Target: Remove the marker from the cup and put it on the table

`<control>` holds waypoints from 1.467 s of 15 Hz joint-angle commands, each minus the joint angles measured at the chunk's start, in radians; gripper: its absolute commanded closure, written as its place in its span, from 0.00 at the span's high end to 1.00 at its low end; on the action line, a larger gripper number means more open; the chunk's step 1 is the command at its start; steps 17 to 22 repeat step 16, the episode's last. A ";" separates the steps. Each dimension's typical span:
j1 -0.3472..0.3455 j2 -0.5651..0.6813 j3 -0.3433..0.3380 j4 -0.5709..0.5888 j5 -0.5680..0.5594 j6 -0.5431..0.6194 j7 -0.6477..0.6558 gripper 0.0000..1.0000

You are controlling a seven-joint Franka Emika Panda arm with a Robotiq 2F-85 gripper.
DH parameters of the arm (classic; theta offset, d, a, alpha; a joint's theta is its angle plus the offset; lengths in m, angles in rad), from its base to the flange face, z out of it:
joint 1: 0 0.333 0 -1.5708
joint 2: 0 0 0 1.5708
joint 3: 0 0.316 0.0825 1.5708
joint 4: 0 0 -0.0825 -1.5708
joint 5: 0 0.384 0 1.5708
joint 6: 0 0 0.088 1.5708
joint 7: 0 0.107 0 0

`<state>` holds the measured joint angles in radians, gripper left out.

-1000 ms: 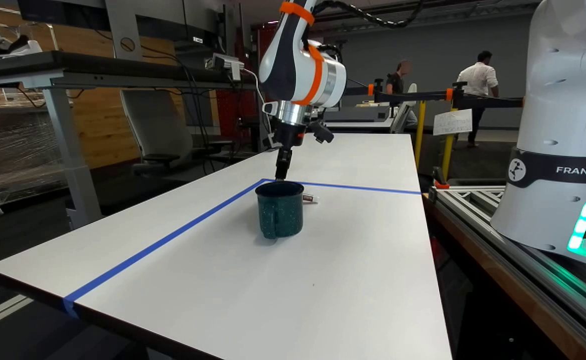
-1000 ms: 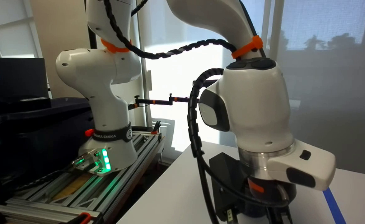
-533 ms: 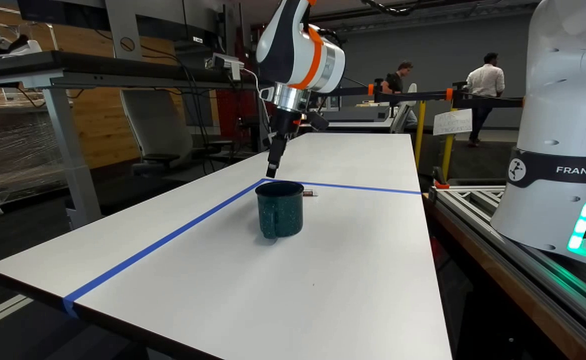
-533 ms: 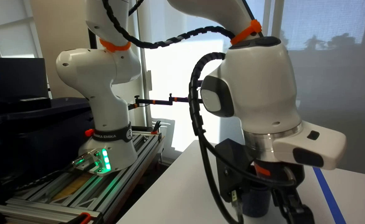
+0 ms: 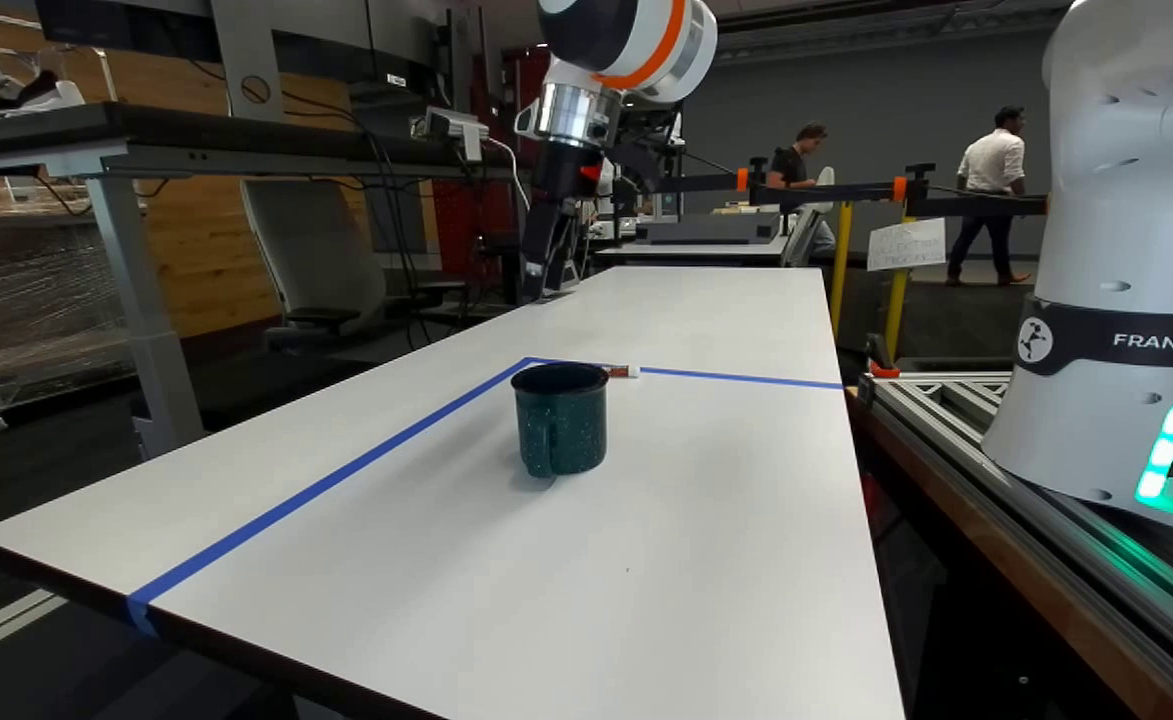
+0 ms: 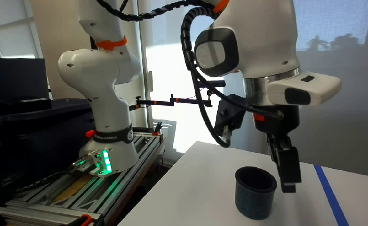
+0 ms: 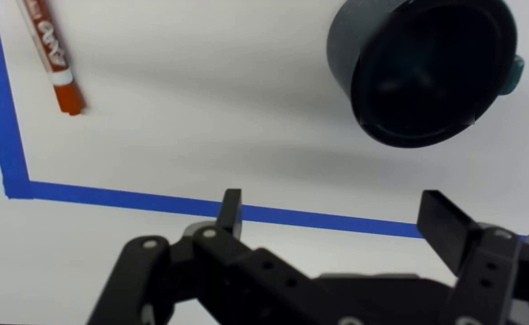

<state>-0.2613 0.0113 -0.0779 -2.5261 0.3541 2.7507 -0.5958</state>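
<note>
The marker (image 7: 50,45) lies on the white table (image 5: 666,560) near blue tape (image 7: 111,196), apart from the upright cup (image 5: 576,430). The gripper (image 7: 332,210) hangs above the table, its 2 jaws wide apart.

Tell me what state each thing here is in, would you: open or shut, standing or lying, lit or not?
Claw: open, holding nothing.
Cup: upright, open-topped, standing on the table.
Marker: lying on the table, outside the cup and apart from it; capped or not, I cannot tell.
Blue tape: stuck flat.
Base light: lit green.
Laptop: lid raised, logo showing blue.
</note>
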 commanded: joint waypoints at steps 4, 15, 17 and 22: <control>0.049 -0.021 -0.055 -0.012 -0.064 -0.039 0.093 1.00; 0.051 -0.016 -0.057 -0.012 -0.063 -0.038 0.089 1.00; 0.051 -0.016 -0.057 -0.012 -0.063 -0.038 0.089 1.00; 0.051 -0.016 -0.057 -0.012 -0.063 -0.038 0.089 1.00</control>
